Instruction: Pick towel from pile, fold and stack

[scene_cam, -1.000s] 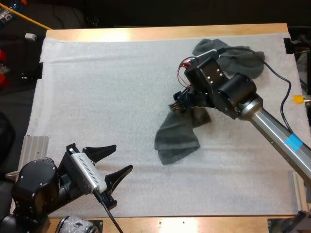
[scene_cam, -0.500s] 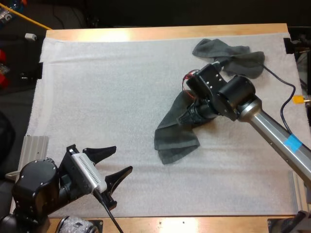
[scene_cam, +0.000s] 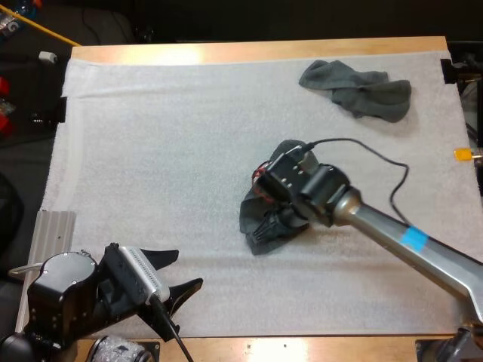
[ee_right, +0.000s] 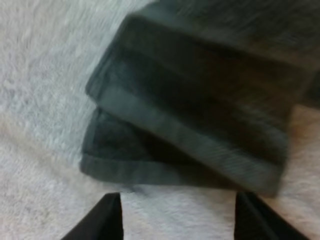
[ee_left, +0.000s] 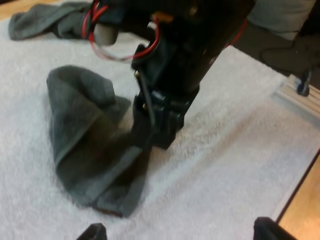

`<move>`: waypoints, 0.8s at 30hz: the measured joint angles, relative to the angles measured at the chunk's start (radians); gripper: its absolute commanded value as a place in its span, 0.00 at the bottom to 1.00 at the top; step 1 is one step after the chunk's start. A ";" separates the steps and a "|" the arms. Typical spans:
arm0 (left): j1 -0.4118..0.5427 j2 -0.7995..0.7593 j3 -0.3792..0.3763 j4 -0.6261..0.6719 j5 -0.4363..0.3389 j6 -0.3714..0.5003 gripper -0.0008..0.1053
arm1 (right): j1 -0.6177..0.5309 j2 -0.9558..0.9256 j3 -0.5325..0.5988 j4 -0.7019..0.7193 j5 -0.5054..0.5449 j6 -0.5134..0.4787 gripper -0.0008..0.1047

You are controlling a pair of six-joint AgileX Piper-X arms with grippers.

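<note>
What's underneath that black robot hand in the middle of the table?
A bunched dark grey-green towel on the white mat. The open right gripper hangs over it, and its arm hides part of the towel from above.

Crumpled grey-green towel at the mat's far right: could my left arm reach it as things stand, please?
Probably not: the crumpled grey-green towel lies diagonally opposite the left gripper, with the right arm across the way.

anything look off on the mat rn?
Mildly: the folded towel by the open right gripper is askew. Its layered edges sit offset, not flush, and one side humps up. The crumpled towel at the far right looks normal for a pile. No damage.
</note>
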 measured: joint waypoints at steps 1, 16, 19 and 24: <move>0.000 0.000 0.000 0.007 0.000 0.000 0.55 | 0.011 0.019 0.000 0.000 -0.002 0.002 0.45; 0.000 -0.002 0.000 0.125 0.000 0.000 0.55 | 0.077 0.218 0.000 -0.108 -0.055 0.095 0.45; 0.000 -0.002 0.000 0.125 0.000 0.000 0.55 | 0.077 0.233 0.000 -0.154 -0.058 0.127 0.45; 0.000 -0.002 0.000 0.125 0.000 0.000 0.55 | 0.077 0.259 0.000 -0.179 -0.053 0.145 0.43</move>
